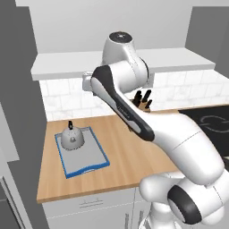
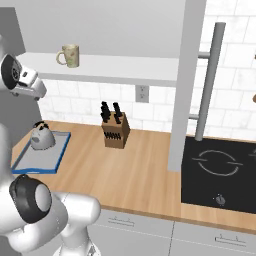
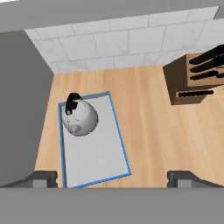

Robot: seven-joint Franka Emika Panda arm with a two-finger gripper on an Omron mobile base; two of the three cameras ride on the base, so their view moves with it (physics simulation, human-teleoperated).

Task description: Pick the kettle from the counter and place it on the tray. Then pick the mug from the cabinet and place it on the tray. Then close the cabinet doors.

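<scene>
Wood counter w/ tray; kettle already sits at tray's 11 o'clock. Mug on cabinet shelf. Gripper spread wide, empty. Risk: reaching up, arm clips open door.

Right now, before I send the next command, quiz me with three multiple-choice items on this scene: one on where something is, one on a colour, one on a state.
1. Where is the kettle?
A. on the tray
B. on the hob
C. on the cabinet shelf

2. What colour is the tray's rim?
A. red
B. blue
C. black

3. How does the gripper stand?
A. shut on the mug
B. shut on the kettle
C. open, holding nothing

Answers: 1 A, the kettle sits inside the tray's rim, toward its tiled-wall end. 2 B, a blue edge frames the grey tray. 3 C, the fingertips stand wide apart above the counter, while the mug stays on the shelf.
</scene>
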